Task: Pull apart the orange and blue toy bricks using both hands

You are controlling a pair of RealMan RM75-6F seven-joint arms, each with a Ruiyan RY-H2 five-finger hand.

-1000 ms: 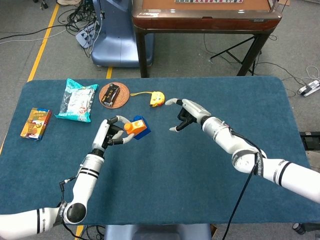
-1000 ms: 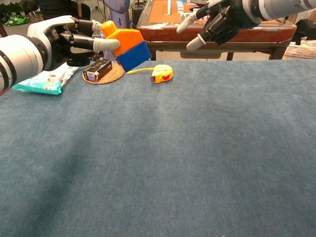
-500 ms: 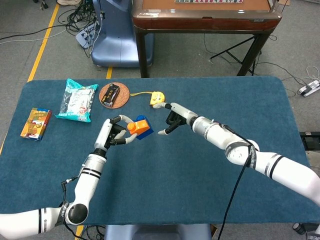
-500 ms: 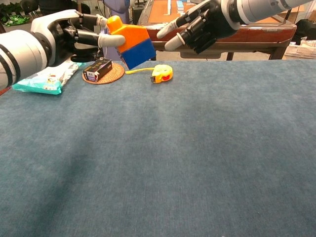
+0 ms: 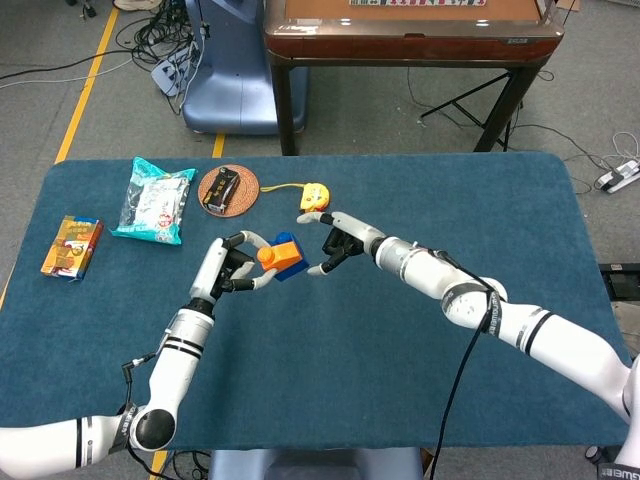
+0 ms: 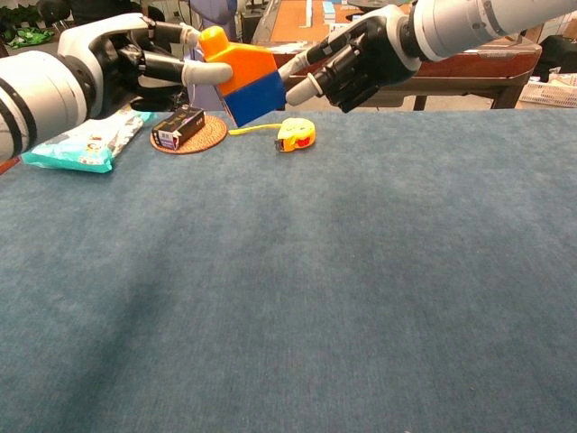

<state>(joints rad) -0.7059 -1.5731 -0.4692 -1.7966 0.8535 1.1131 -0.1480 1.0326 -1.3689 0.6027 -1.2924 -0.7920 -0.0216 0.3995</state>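
The orange brick (image 5: 267, 257) (image 6: 236, 60) is joined to the blue brick (image 5: 291, 259) (image 6: 259, 97). Both are held above the blue table (image 5: 330, 380), tilted. My left hand (image 5: 231, 268) (image 6: 133, 61) grips the orange brick from the left with thumb and fingers. My right hand (image 5: 340, 243) (image 6: 352, 61) is just right of the pair, fingers apart and pointing at the blue brick. Its fingertips (image 6: 295, 90) reach the blue brick's right edge; whether they touch it I cannot tell. It holds nothing.
A yellow tape measure (image 5: 315, 196) (image 6: 296, 133) lies just behind the hands. A round coaster with a black box (image 5: 228, 190) (image 6: 185, 129), a teal packet (image 5: 155, 203) and a red packet (image 5: 71, 246) lie at the left. A wooden table (image 5: 410, 35) stands beyond the far edge.
My right hand has moved left, from well apart to right at the blue brick. My left hand has shifted the joined bricks slightly right.
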